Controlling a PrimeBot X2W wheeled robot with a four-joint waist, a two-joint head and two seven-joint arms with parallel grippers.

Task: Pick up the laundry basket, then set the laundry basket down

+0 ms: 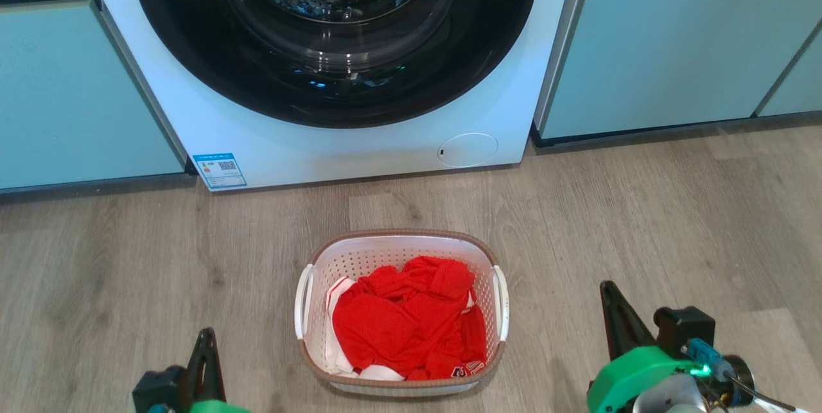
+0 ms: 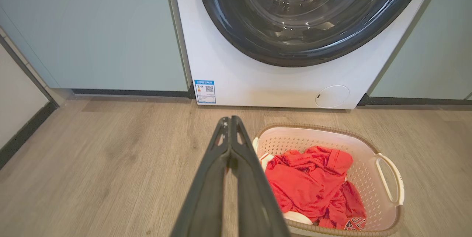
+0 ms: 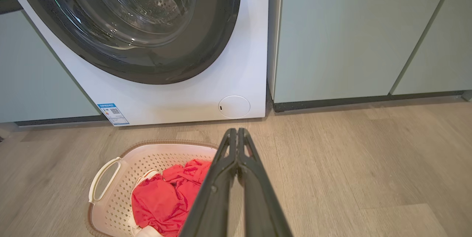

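The laundry basket (image 1: 385, 252) stands on the wooden floor in front of the washer, white and perforated with a brown rim and two white side handles. Red and white clothes (image 1: 404, 320) lie inside it. The basket (image 2: 368, 178) lies to the right of my left gripper (image 2: 229, 119), whose fingers are pressed together with nothing between them. In the right wrist view the basket (image 3: 110, 196) lies to the left of my right gripper (image 3: 237, 131), also shut and holding nothing. In the head view my left gripper (image 1: 207, 334) and right gripper (image 1: 607, 287) flank the basket, both apart from it.
A white front-loading washer (image 1: 321, 143) with a dark round door stands right behind the basket. Pale green cabinet fronts (image 1: 674, 40) flank it on both sides. Bare wood floor (image 1: 674, 220) stretches to the left and right of the basket.
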